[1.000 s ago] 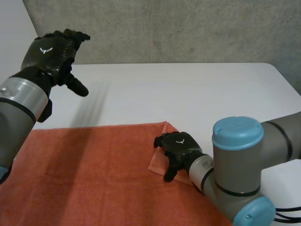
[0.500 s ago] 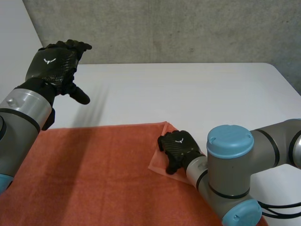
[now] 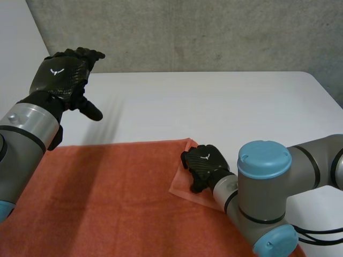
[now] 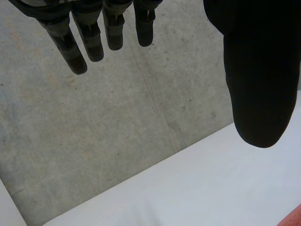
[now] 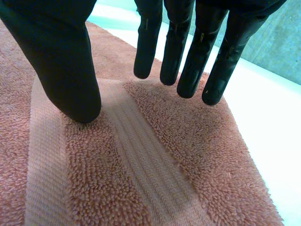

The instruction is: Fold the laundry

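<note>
An orange towel (image 3: 107,187) lies spread over the near half of the white table (image 3: 214,101), with its far right corner folded back onto itself. My right hand (image 3: 203,163) rests on that folded corner. Its thumb (image 5: 66,70) and fingertips (image 5: 188,70) touch the terry pile (image 5: 155,174) on either side of the woven band, and the cloth lies flat between them. My left hand (image 3: 61,72) is raised above the table's far left. Its fingers (image 4: 89,33) and thumb (image 4: 256,70) are spread and hold nothing.
A grey concrete wall (image 3: 187,32) runs behind the table. The table's far half is bare white surface (image 4: 211,188). My right arm's elbow (image 3: 265,176) with its light-blue cap sits low over the towel's near right part.
The right hand's thumb and fingers have drawn in closer together on the folded corner. The right elbow has shifted slightly. The left hand has drifted down a little, still spread.
</note>
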Robot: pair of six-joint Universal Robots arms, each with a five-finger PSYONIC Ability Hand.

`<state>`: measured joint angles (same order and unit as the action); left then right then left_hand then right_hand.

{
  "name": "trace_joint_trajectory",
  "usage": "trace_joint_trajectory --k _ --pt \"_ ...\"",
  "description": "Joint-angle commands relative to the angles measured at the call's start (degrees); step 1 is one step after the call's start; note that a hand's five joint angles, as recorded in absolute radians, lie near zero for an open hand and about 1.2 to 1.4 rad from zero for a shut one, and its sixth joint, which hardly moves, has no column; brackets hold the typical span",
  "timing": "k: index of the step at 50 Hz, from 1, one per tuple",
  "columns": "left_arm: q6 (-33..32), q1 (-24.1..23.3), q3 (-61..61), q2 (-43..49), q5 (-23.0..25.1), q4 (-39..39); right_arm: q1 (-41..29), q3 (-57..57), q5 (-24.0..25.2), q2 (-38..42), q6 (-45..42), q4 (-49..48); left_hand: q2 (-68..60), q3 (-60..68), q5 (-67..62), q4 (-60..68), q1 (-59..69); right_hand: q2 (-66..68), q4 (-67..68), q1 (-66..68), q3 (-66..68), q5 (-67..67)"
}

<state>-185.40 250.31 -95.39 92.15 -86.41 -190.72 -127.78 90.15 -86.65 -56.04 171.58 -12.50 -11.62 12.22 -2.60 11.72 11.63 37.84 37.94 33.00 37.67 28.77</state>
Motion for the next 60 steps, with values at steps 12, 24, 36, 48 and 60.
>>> trace_joint_trajectory --k 12,24,36,48,60 --pt "0.0 0.0 -0.3 -0.2 0.0 0.0 -0.5 0.0 0.8 -3.5 1.0 6.2 1.6 -2.2 2.6 -1.7 -1.6 -4.5 -4.6 0.3 -4.4 -5.5" --pt "0.0 0.0 -0.4 0.0 0.0 0.0 -0.5 -1.4 0.3 0.9 0.2 5.0 1.6 -2.2 2.6 -1.7 -1.6 -3.4 -3.5 1.5 -3.2 -4.3" --pt "0.0 0.0 -0.4 0.2 0.0 0.0 -0.4 -2.1 0.2 1.5 0.1 3.8 1.6 -2.2 2.6 -1.7 -1.6 -0.5 -0.6 4.3 -0.3 -1.4" --pt "0.0 -0.1 -0.6 0.2 0.0 0.0 -0.1 -3.0 0.1 1.9 -0.1 3.1 1.6 -2.2 2.6 -1.7 -1.6 0.7 0.6 5.5 0.8 -0.3" --pt "0.0 0.0 -0.9 0.2 0.0 0.0 0.2 -3.5 -0.9 2.8 -1.6 1.7 1.6 -2.2 2.6 -1.7 -1.6 12.3 12.2 17.1 12.4 11.4"
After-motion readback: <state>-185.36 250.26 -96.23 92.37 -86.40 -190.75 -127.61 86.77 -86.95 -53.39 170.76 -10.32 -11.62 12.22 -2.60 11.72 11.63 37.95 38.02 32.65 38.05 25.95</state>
